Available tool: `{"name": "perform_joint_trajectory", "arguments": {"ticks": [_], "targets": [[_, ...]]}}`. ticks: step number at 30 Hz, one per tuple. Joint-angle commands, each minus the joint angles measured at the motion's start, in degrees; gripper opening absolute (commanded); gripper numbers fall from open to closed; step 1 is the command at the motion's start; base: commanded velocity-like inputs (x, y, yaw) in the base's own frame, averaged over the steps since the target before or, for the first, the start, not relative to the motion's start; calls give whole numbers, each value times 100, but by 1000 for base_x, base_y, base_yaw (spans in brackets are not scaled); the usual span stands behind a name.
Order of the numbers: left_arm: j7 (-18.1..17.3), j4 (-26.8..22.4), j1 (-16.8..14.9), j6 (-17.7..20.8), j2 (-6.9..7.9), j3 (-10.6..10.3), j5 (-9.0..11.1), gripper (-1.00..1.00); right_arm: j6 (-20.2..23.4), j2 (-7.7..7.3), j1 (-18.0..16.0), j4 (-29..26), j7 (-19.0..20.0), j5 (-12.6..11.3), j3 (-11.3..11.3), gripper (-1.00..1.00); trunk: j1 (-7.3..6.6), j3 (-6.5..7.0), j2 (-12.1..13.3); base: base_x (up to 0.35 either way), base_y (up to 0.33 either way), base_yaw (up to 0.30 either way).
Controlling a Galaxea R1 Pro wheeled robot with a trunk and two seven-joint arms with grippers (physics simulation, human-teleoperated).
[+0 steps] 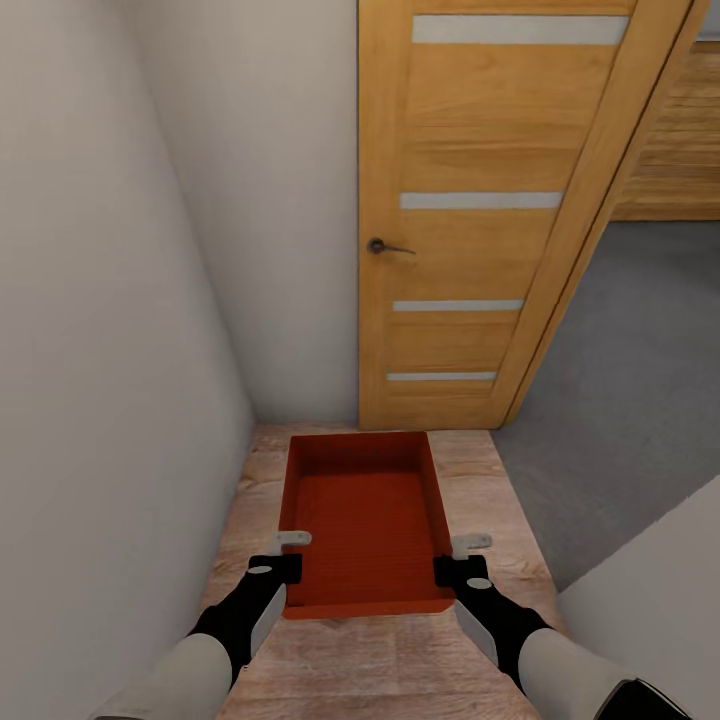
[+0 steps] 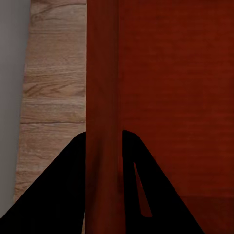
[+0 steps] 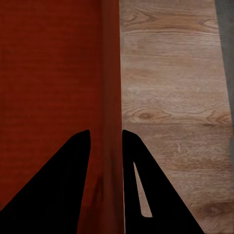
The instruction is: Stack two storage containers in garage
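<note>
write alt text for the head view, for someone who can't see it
Two black grippers, left and right, clamp the side walls of an open orange-red rectangular box above light wood-plank floor. Ahead stands an oak door with frosted strips; grey floor lies right.

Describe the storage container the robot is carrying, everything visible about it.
The storage container is an orange-red rectangular box, thin-walled, lidless and empty. It is held level over wood-plank floor, long axis toward the oak door. The left gripper clamps one side wall near its near end, and the right gripper clamps the opposite wall.
</note>
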Motion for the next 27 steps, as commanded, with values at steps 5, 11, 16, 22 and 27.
{"name": "perform_joint_trajectory", "arguments": {"ticks": [5, 11, 16, 22, 27], "targets": [[55, 44, 2, 31, 131, -101, 131, -100, -6, -266, -12, -35, -33, 37, -380, -100, 4, -6, -5, 323, 0, 0], [56, 44, 2, 31, 131, -101, 133, -100, -6, -266, -12, -35, -33, 37, -380, -100, 4, -6, -5, 323, 0, 0], [57, 44, 2, 31, 131, -101, 131, -100, -6, -266, -12, -36, -33, 37, -380, -100, 4, -6, -5, 323, 0, 0], [58, 44, 2, 31, 131, -101, 130, -100, -6, -268, -12, -35, -33, 37, -380, -100, 4, -6, -5, 189, 0, 0], [61, 44, 2, 31, 131, -101, 130, -100, -6, -267, -12, -34, -33, 37, -380, -100, 4, -6, -5, 12, 0, 0]]}}
